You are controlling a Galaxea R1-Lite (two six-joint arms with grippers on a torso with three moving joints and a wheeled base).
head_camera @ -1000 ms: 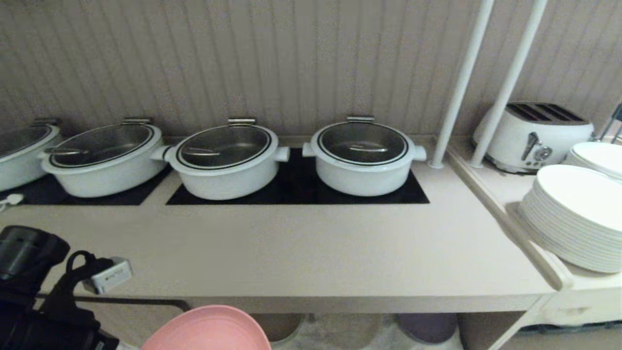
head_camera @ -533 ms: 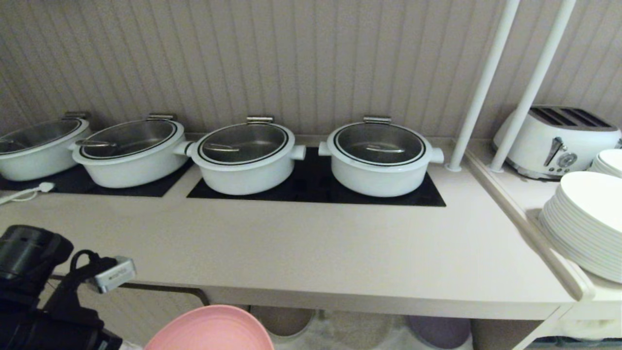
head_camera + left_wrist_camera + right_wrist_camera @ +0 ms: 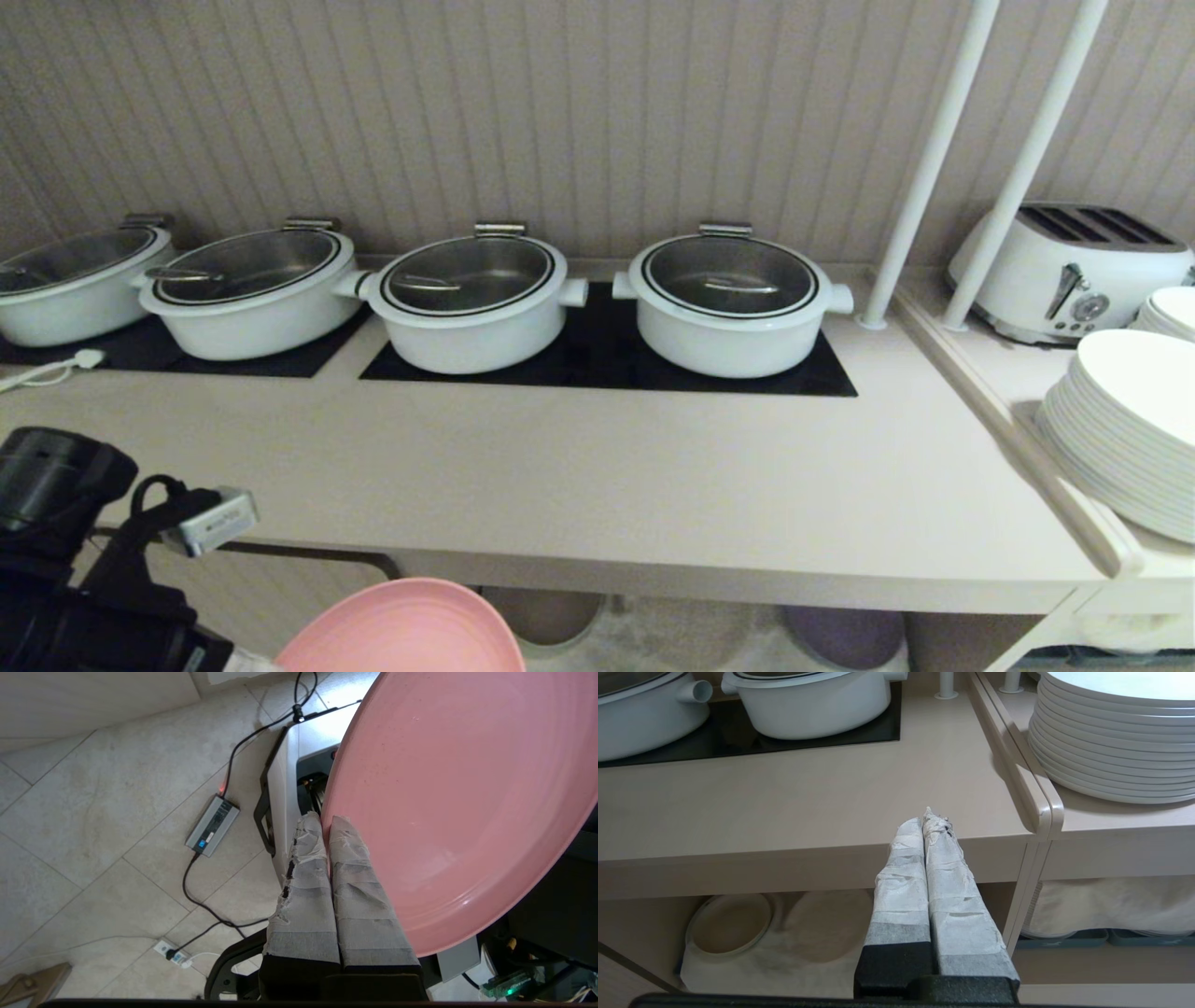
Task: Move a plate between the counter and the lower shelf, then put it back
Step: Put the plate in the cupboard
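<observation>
Left claw (image 3: 327,826): narrow, taped fingers pinching rim of pink plate (image 3: 403,627), so plate hangs edge-held, tilted, in air below tabletop (image 3: 597,485) front edge, ahead of lower shelf (image 3: 752,952) opening; likely grip keeps flat face free for set-down.

Pots (image 3: 471,299) on black hob panels: four, lids on, parked at back, leaving tabletop front free.

Beige plates (image 3: 728,924) on shelf cloth: two.

Right claw (image 3: 927,821): pressed together, holding nothing, parked near tabletop edge.

White plate stacks (image 3: 1130,420): two. Toaster (image 3: 1074,271): one.
</observation>
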